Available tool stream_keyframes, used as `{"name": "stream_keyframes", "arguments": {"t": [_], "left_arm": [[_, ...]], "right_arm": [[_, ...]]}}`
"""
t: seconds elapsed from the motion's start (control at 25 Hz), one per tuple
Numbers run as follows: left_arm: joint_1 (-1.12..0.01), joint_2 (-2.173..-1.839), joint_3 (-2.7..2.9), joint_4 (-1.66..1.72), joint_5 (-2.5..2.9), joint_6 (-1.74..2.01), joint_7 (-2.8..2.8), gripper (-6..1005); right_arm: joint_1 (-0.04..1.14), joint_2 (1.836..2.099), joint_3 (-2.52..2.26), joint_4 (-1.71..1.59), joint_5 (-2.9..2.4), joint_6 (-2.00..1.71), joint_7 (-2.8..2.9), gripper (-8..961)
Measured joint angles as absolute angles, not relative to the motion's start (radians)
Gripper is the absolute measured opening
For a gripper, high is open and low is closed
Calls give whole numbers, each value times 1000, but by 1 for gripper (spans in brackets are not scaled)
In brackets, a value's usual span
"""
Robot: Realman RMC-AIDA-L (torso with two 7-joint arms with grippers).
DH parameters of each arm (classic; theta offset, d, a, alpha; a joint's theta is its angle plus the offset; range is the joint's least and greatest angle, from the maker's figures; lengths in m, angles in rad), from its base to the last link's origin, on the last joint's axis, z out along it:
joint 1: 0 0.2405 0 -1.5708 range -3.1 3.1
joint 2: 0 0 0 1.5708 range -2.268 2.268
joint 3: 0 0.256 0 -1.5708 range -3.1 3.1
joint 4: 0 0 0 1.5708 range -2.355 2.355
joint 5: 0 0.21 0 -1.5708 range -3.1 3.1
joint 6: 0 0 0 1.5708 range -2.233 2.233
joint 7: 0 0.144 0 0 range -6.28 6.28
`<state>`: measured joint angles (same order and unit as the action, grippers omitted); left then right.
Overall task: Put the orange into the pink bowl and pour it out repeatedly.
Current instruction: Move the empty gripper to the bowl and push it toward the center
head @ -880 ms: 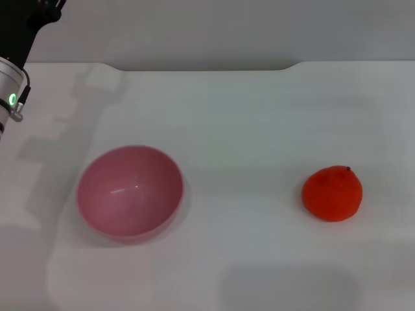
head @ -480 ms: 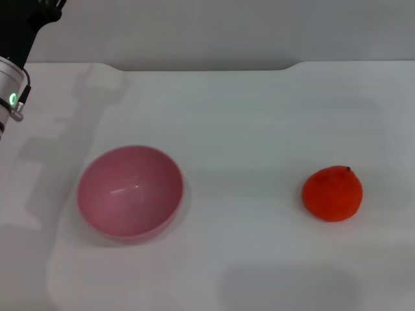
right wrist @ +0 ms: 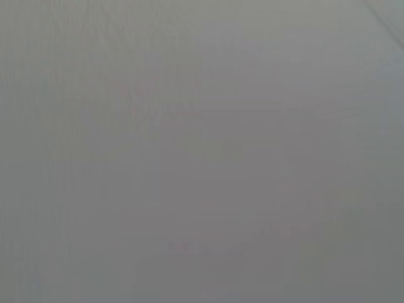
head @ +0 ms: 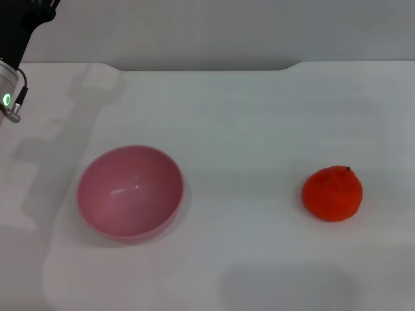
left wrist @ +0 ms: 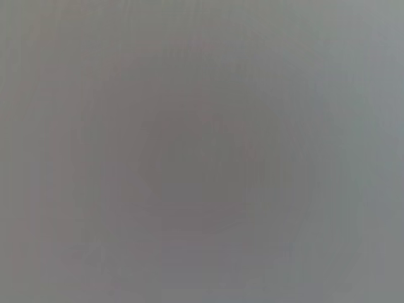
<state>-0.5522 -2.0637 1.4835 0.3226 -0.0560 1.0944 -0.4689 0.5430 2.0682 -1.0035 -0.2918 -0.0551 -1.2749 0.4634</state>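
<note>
The pink bowl (head: 130, 192) stands upright and empty on the white table, left of centre in the head view. The orange (head: 332, 193) rests on the table well to the right of it, stem nub up. Part of my left arm (head: 11, 65) shows at the far left edge, above and behind the bowl; its gripper lies outside the frame. My right arm and gripper are out of view. Both wrist views show only plain grey surface.
The white table (head: 246, 129) runs back to a far edge with a stepped notch near the top. A grey wall lies behind it. A soft shadow falls on the table near the front, between bowl and orange.
My left arm at the left edge has drawn slightly outward. The bowl and the orange have stayed where they were.
</note>
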Motion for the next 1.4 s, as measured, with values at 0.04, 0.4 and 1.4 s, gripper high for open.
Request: {"name": "stream_keyframes", "arguments": {"t": [0.04,0.4,1.4], "left_arm": [[-552,-2062,1483,323,-48,1094,-484,831],[-544,-2031,1468,383,123,1061,-661,831],[-651,-1861,1079,1073,2049,1394,-2316,831]], "right_arm": [[543,2068,-1004,-291,-55,-1275,466,528],[539,2073,-1011,-280,-55,-1275,502,527],[548,2070,-1007,-259,-61,-1267,503,527]]}}
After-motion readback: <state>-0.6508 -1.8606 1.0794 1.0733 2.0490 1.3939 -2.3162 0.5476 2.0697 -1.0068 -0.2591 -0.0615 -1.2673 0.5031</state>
